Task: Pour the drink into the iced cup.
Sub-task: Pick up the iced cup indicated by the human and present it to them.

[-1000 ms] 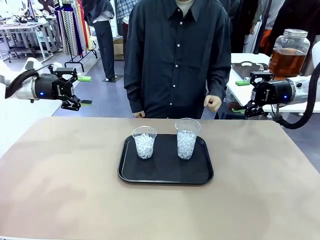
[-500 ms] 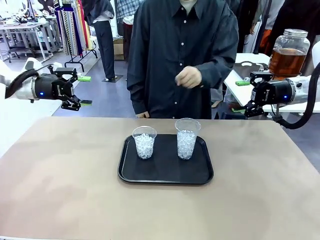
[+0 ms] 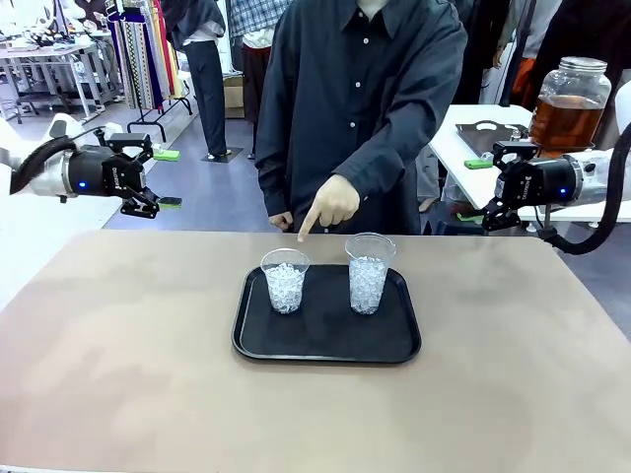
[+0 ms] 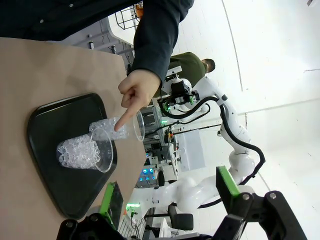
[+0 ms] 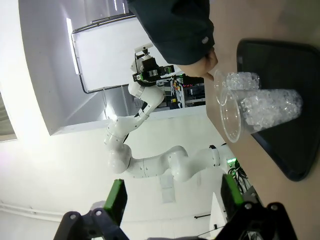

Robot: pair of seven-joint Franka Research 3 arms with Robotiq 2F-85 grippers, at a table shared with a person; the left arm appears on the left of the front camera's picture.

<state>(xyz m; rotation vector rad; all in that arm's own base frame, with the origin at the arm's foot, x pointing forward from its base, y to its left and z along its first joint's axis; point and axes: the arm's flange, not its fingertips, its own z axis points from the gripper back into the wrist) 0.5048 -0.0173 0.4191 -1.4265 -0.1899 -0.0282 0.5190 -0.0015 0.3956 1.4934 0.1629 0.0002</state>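
Two clear cups of ice stand on a black tray (image 3: 325, 350) at the table's middle: a left cup (image 3: 285, 281) and a slightly taller right cup (image 3: 369, 273). The person's hand (image 3: 331, 204) points a finger down over the left cup. The drink (image 3: 567, 118), amber liquid in a big glass jar with a metal lid, stands on a white table at the far right. My left gripper (image 3: 168, 178) hovers open off the table's far left edge. My right gripper (image 3: 473, 190) hovers open at the far right, below and left of the jar. Both cups (image 4: 82, 152) (image 5: 270, 107) show in the wrist views.
The tan tabletop (image 3: 118, 374) is bare around the tray. The person stands at the far edge behind the tray. The white side table (image 3: 473, 138) with the jar lies beyond the right gripper. Clothes racks and other people stand farther back.
The person's hand rose from beside the hip, crossed the chest and now points down at the left cup. Both arms stayed still with jaws open.
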